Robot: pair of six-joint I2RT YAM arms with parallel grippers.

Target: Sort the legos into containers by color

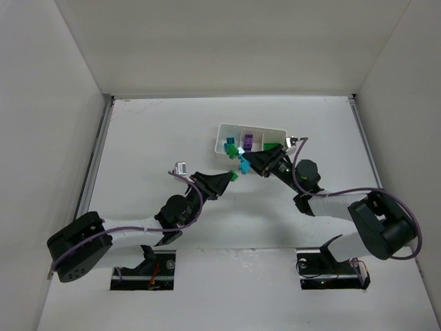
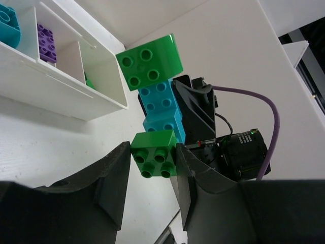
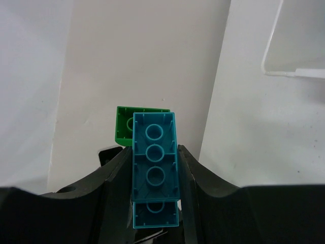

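Note:
My left gripper (image 1: 229,178) (image 2: 154,155) is shut on a small green lego (image 2: 154,154), seen in the top view (image 1: 235,175). This green lego is a little apart from a teal lego stack (image 2: 162,109) that carries another green lego (image 2: 150,62) at its far end. My right gripper (image 1: 248,163) (image 3: 155,157) is shut on the teal stack (image 3: 155,162), with a green lego (image 3: 123,124) behind it. The stack hangs in the air in front of the white tray (image 1: 251,129). The tray's compartments hold a teal (image 2: 7,25), a purple (image 2: 46,43) and a green lego (image 1: 273,146).
The tray's near wall (image 2: 56,89) is close to the stack on the left, and its corner (image 3: 297,71) shows in the right wrist view. Both arms meet at the table's middle. White walls enclose the table on three sides.

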